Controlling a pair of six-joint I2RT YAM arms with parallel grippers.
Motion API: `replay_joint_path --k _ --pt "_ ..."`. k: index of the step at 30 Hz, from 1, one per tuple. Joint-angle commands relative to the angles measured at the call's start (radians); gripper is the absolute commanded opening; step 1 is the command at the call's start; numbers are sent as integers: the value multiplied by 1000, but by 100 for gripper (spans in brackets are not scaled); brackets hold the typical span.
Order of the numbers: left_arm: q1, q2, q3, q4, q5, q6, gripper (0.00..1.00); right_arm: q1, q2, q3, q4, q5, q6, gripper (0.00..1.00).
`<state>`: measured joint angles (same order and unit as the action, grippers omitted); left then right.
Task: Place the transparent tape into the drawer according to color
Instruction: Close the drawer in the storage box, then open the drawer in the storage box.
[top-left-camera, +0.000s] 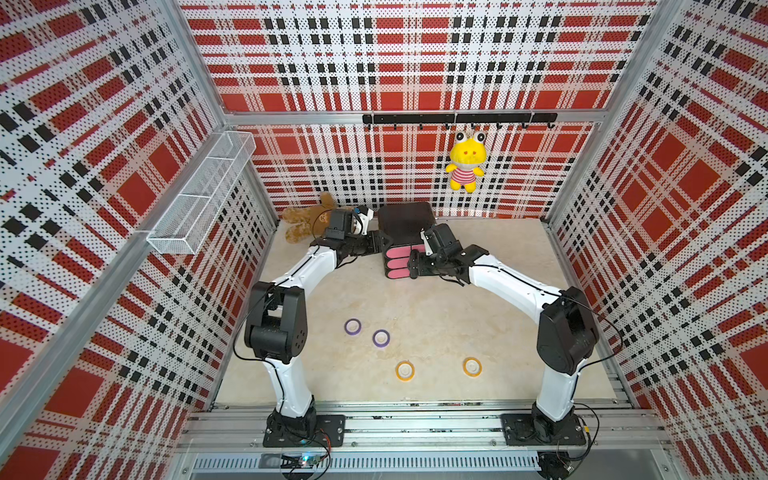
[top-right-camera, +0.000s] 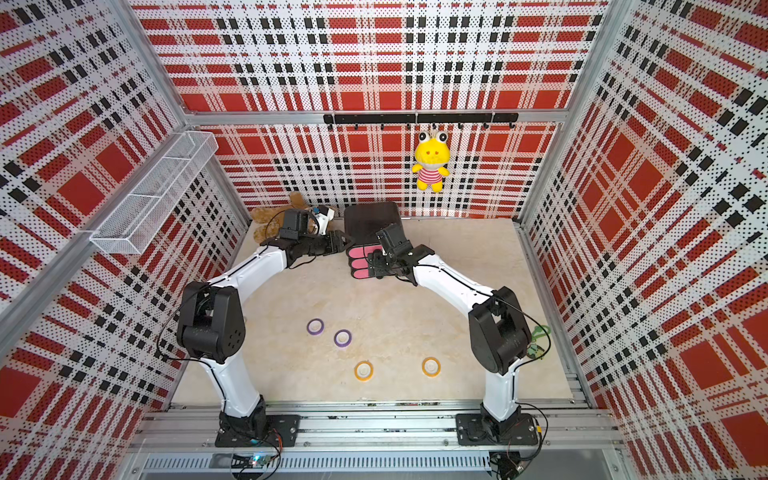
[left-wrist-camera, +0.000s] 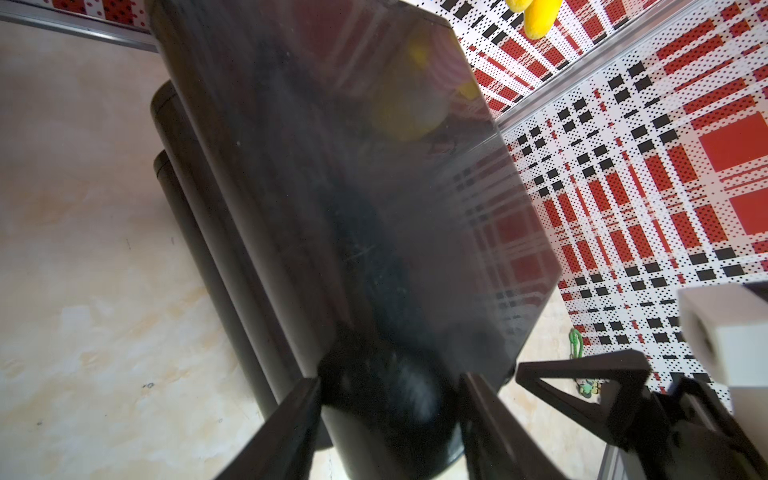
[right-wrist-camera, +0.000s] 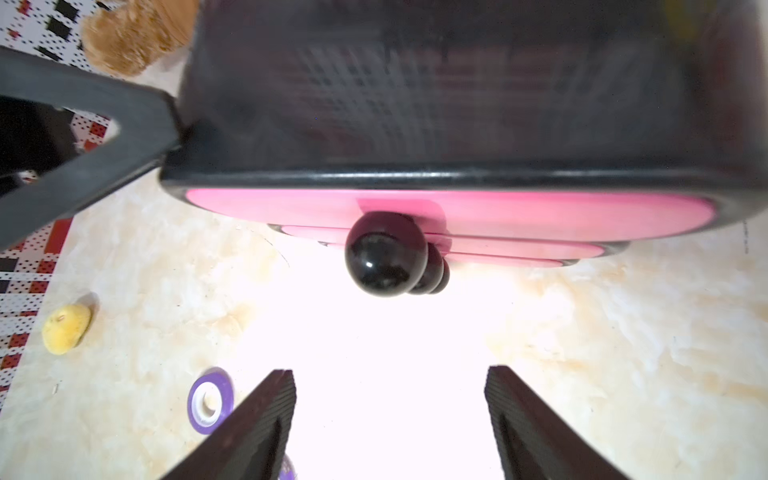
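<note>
The drawer (top-left-camera: 405, 224) is a black chest with three pink fronts and round black knobs, standing at the back of the table; all three fronts sit flush. My left gripper (top-left-camera: 376, 241) is shut on its left front corner, a finger on either side of the rounded edge (left-wrist-camera: 390, 378). My right gripper (top-left-camera: 412, 264) hangs open just in front of the top knob (right-wrist-camera: 384, 253), with nothing between its fingers (right-wrist-camera: 390, 370). Two purple tape rings (top-left-camera: 352, 326) (top-left-camera: 381, 338) and two orange ones (top-left-camera: 404, 370) (top-left-camera: 472, 367) lie flat on the near table, seen in both top views.
A brown teddy bear (top-left-camera: 305, 222) lies behind my left wrist. A yellow plush frog (top-left-camera: 466, 162) hangs from the black hook rail (top-left-camera: 457, 118) on the back wall. A white wire basket (top-left-camera: 203, 195) juts from the left wall. A small yellow lump (right-wrist-camera: 66, 328) lies near that wall.
</note>
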<state>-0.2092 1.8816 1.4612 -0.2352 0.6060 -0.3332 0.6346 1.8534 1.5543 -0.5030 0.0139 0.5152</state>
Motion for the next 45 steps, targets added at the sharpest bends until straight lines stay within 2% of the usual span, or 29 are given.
replay_joint_path --k 1,6,10,31,40,45 --pt "-13 47 -5 -33 15 15 59 4 -25 -43 54 20 -6 76" --pt "-13 46 -7 -33 17 16 59 4 -26 -179 232 68 13 70" --pt "-11 46 -10 -32 21 17 59 4 10 -199 304 72 25 70" --pt "-3 50 -10 -28 35 15 59 2 161 -56 312 72 26 67" --pt "-3 54 -9 -27 41 16 59 0 194 -32 300 60 31 55" --pt "-2 54 -9 -27 42 16 59 0 198 -39 302 55 31 53"
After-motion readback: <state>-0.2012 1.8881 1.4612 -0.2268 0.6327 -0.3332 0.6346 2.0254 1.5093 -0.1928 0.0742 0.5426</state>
